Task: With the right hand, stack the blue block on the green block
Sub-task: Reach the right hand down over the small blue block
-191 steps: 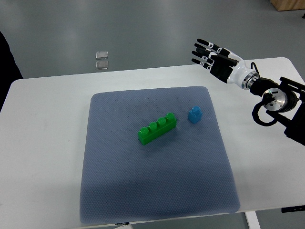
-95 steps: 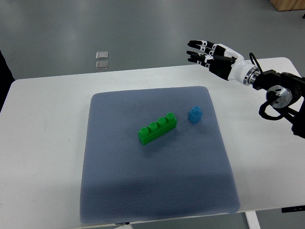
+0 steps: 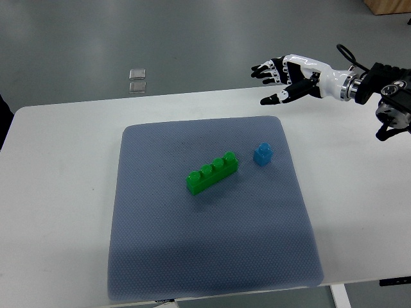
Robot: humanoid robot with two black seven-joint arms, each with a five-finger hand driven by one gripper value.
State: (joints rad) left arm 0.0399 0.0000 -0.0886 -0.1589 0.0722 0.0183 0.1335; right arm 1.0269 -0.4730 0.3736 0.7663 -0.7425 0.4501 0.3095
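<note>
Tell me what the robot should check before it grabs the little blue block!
1. Right hand open and empty: ok.
2. Blue block upright on the grey mat, nothing on top: ok.
3. Green block lying flat with its studs up, free to take the blue one: ok.
4. Gap between the two blocks for fingers: ok, they stand apart.
5. Hand over the blue block: not ok, it hovers past the mat's far edge.
6. Left arm out of the way: ok, not in view.

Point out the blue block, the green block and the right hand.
blue block (image 3: pixel 262 154): top view, its upper face.
green block (image 3: pixel 212 173): top view, its studded top.
right hand (image 3: pixel 287 72): top view, its palm.
</note>
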